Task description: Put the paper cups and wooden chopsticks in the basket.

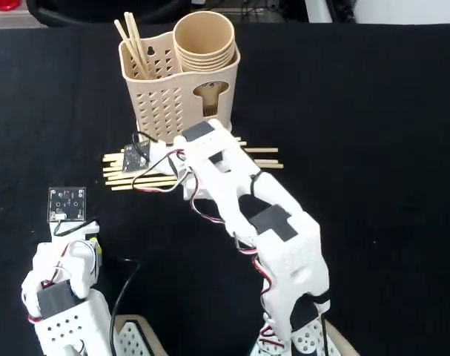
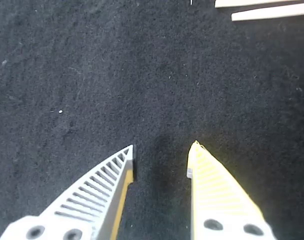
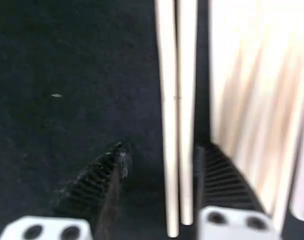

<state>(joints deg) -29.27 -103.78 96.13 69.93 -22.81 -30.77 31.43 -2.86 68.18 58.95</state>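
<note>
A beige basket point(image 1: 179, 89) stands at the back of the table. Stacked paper cups point(image 1: 204, 41) sit in one compartment and a few wooden chopsticks point(image 1: 132, 44) stand upright in the other. More chopsticks point(image 1: 128, 178) lie flat in a loose bundle in front of the basket. My right gripper point(image 3: 164, 150) is low over this bundle and open, with two chopsticks point(image 3: 176, 100) running between its fingers and the others point(image 3: 252, 100) just outside one finger. My left gripper point(image 2: 163, 146) hangs open over bare black cloth, holding nothing, with two chopstick ends point(image 2: 262, 12) farther off.
Black cloth point(image 1: 373, 148) covers the whole table. The right arm point(image 1: 262, 215) stretches from the front edge up to the bundle. The left arm point(image 1: 61, 289) stays at the front left corner. A red object point(image 1: 6, 4) sits beyond the far left edge.
</note>
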